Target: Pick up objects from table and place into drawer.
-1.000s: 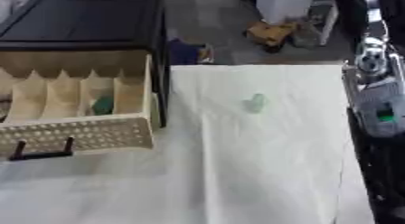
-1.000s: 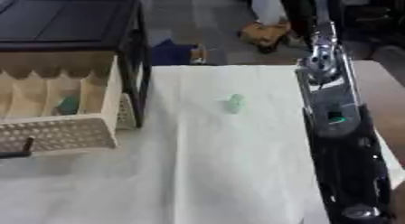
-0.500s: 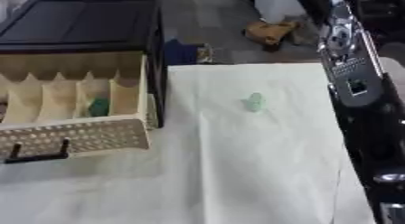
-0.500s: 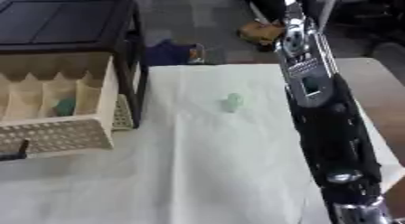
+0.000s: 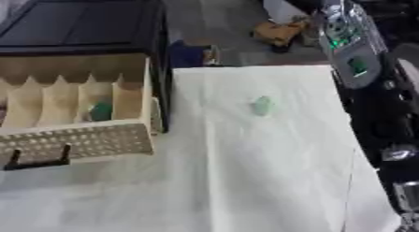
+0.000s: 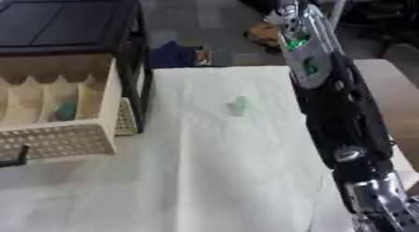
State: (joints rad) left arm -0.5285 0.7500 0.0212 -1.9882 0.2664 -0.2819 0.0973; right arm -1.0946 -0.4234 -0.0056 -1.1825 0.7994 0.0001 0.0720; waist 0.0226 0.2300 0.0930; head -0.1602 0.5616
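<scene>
- Small pale-green lump [image 5: 262, 105] – lies alone on the white cloth-covered table [image 5: 245, 179], upper middle, well apart from the drawer; nothing touching it.
- Handling, judged: prob. light, since it's small; outline rounded, a bit taller than wide. Stiff or soft – can't tell. Could roll or skid on the cloth if nudged from one side.
- Where to take hold, judged: pinch across the narrow width, thumb one side & fingers the other, coming from above; cloth may ruck up w/ a low scoop.
- Beige perforated-front drawer w/ dividers [image 5: 78, 133] – pulled out of the black cabinet [image 5: 82, 25] at left; black handle at front. One green item [image 5: 101, 110] already sits in a slot near the right end.
- Right arm [image 6: 335, 105] – black w/ silver joints, reaches along the table's right edge toward the far side; its hand is visible, but apart or together: can't tell.
- Left hand – not in either view.
</scene>
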